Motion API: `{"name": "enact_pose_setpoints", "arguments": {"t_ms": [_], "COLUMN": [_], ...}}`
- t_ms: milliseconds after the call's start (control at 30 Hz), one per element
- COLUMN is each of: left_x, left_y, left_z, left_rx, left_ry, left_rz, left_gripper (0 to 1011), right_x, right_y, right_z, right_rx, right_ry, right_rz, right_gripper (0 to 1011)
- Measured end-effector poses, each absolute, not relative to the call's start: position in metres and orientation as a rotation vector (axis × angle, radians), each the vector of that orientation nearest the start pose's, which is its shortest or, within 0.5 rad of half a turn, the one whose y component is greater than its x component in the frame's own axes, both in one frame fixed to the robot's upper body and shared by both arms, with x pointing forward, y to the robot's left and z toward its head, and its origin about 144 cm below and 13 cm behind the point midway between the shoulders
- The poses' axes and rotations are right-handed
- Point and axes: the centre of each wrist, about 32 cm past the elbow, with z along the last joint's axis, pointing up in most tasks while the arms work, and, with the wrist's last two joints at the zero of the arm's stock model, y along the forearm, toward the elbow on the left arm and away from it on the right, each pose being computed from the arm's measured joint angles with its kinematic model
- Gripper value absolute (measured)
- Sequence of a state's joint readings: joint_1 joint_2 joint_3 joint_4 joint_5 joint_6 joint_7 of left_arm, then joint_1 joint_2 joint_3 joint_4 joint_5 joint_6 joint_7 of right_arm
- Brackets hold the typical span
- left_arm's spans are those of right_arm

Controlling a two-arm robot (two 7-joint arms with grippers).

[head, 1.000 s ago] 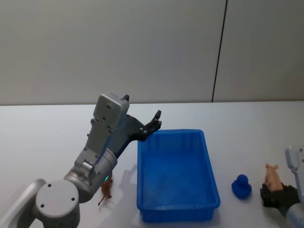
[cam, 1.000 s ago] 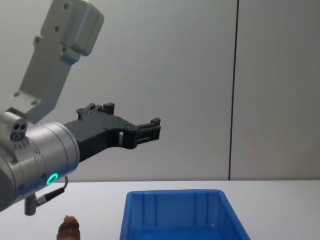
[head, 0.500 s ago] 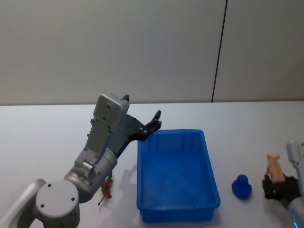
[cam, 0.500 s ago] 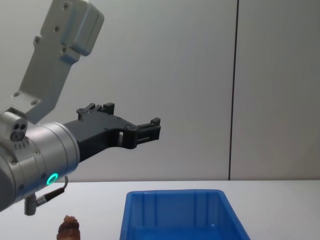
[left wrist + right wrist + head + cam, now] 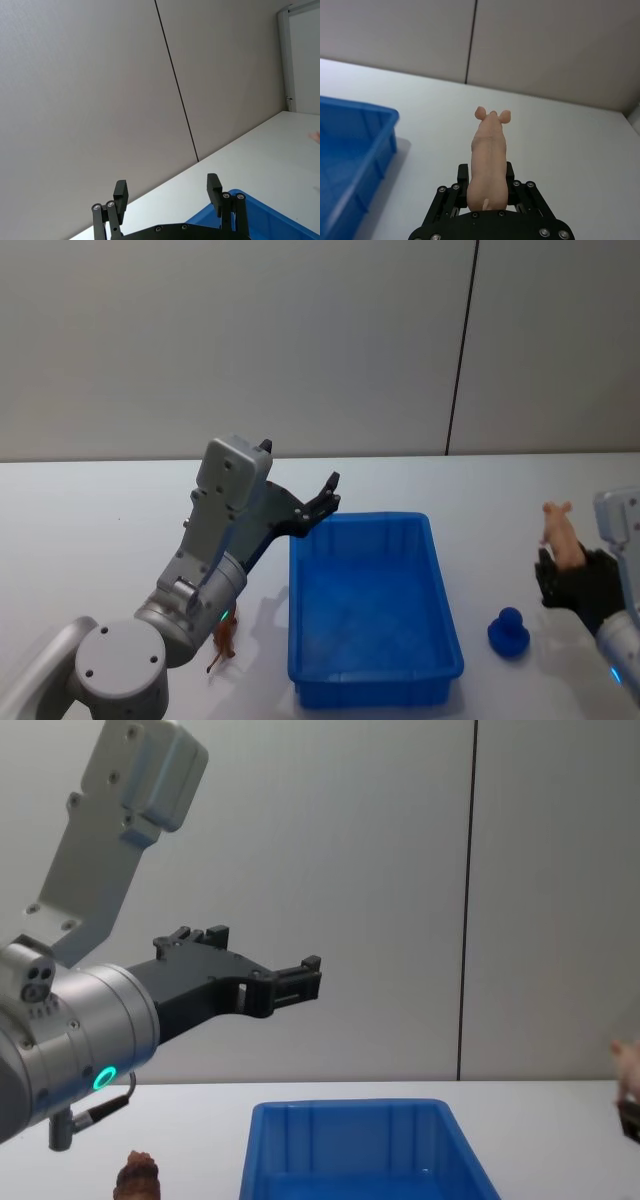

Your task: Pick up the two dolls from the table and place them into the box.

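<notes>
One pink pig [image 5: 489, 150], clamped in my right claw [image 5: 488, 181], has just risen off the table [image 5: 520, 500], right of the box [image 5: 375, 681]. The blue doll [image 5: 509, 632] and brown doll [image 5: 224, 640] lie outside it; nothing is boxed yet. My left claw [image 5: 167, 192] hangs apart, idle.

A pink pig [image 5: 489, 142] is clamped upright between the fingers of the right gripper [image 5: 486, 173], with its snout pointing away from the wrist. A grey wall [image 5: 230, 340] stands well beyond this gripper and the left gripper [image 5: 328, 494]. A dark seam [image 5: 461, 350] in the wall falls between the two. A white frame [image 5: 284, 60] edges the wall far off to the right gripper's side.
</notes>
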State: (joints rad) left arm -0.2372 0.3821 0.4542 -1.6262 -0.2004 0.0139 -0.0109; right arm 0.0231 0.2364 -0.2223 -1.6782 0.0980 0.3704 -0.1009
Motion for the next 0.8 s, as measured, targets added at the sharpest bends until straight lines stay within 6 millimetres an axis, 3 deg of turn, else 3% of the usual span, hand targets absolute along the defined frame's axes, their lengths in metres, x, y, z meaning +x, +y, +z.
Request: {"name": "enact_pose_setpoints", "arguments": {"t_ms": [367,800], "left_x": [0.492,0.492], "left_y": [0.198,0.198], "left_z": [1.204,1.204], "left_rx": [0.061,0.061], "left_ry": [-0.268,-0.268], "left_rz": [1.124,1.124], "left_gripper": [1001,1001], "right_x": [0.465,0.479], "right_y": [-0.207,-0.19], "right_z": [1.195,1.215], "right_rx": [-0.263,-0.212], "right_ry": [-0.006,0.028], "right_rz": [-1.312,-1.128], "right_gripper": [382,383]}}
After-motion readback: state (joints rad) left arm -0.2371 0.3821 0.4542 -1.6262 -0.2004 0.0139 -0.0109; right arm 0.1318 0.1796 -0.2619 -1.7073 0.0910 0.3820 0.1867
